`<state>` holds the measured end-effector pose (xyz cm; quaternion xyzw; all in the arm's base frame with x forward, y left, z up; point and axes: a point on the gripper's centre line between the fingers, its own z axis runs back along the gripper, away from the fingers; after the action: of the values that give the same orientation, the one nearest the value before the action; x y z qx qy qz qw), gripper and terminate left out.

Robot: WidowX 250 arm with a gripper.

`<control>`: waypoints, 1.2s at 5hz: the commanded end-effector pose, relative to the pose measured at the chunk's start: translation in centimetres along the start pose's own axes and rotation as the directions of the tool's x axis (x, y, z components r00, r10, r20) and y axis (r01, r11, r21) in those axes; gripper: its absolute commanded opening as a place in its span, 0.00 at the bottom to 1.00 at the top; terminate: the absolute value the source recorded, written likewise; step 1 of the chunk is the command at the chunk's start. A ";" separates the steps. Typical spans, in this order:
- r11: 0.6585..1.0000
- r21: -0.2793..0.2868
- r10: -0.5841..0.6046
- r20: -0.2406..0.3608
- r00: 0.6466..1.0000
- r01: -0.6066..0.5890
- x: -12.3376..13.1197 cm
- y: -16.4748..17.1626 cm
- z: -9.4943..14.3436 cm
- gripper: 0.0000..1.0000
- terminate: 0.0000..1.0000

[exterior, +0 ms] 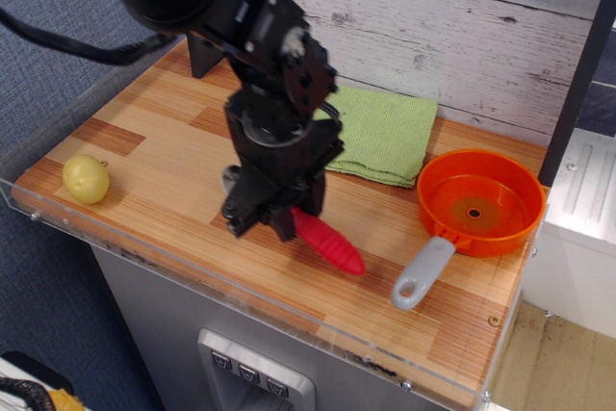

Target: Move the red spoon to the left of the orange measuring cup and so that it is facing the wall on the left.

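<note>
Bare wood left of the orange measuring cup (pixel 480 201); its grey handle (pixel 422 273) alongside.

Table (pixel 192 156): a ball (pixel 86 178) is placed at the front left corner. A cloth (pixel 380 134) is laid at the back, against the plank wall (pixel 433 26). A measuring cup (pixel 478 202) is set right of the cloth, handle toward the front edge. A spoon (pixel 329 242) is held in the gripper (pixel 262 218) left of the cup's handle, in front of the cloth.
</note>
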<state>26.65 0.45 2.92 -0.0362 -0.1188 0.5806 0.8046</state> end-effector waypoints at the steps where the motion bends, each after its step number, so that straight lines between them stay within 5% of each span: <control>1: 0.998 -0.003 -0.056 -0.008 0.998 0.056 -3.1 0.8 -0.4 0.00 0.00; 4: 0.999 0.011 -0.044 -0.036 0.998 0.045 -5.0 1.2 -1.2 0.00 0.00; 5: 0.999 -0.003 -0.052 -0.053 0.997 0.052 -4.7 1.4 -0.8 1.00 0.00; 6: 0.997 -0.024 -0.075 -0.047 0.996 0.074 -4.2 1.3 -0.1 1.00 0.00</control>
<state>24.56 -3.46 1.08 -0.0445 -0.0911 0.5496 0.8293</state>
